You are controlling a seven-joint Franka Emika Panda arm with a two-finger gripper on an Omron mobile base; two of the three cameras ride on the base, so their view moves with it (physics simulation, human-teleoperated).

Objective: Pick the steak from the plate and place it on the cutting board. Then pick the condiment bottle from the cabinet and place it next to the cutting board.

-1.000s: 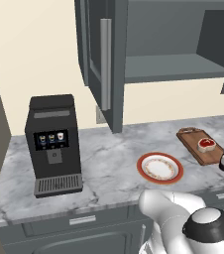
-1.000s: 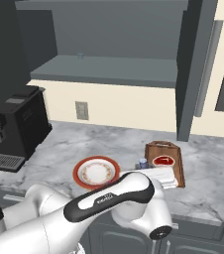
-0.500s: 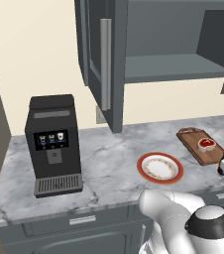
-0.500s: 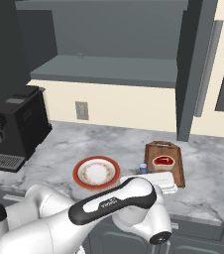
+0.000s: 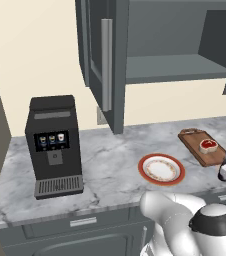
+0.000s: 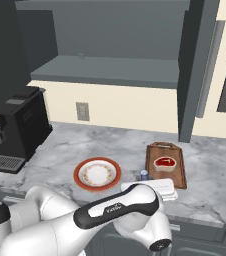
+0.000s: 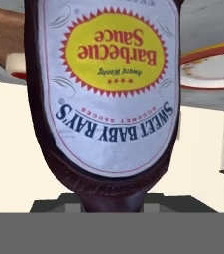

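The cutting board (image 5: 203,146) is the spot to start from. It is a brown wooden board and it lies flat on the grey marble counter (image 5: 110,160). The steak (image 5: 208,146) sits on top of the cutting board, a small red piece with a pale edge. Just beside the cutting board, on the side nearer the coffee machine (image 5: 54,145), is the plate (image 5: 161,169) with its red rim, and it has no food on it. The coffee machine is black and stands on the counter, well apart from the cutting board, past the plate. Above the cutting board hangs the dark grey cabinet (image 6: 110,70), and its door with the long silver handle (image 5: 106,64) stands open. At the front edge of the cutting board, the side closest to the robot, the white hand reaches in low. A bit of bluish cap (image 6: 144,174) peeks out right there, just beside the cutting board's near corner. In the hand view the condiment bottle (image 7: 109,94) is very close and looks upside down, dark brown with a yellow label that says Barbecue Sauce. The gripper (image 7: 111,201) is squeezed in tight on the condiment bottle, holding it by the narrow part. Whether the bottle touches the counter cannot be told
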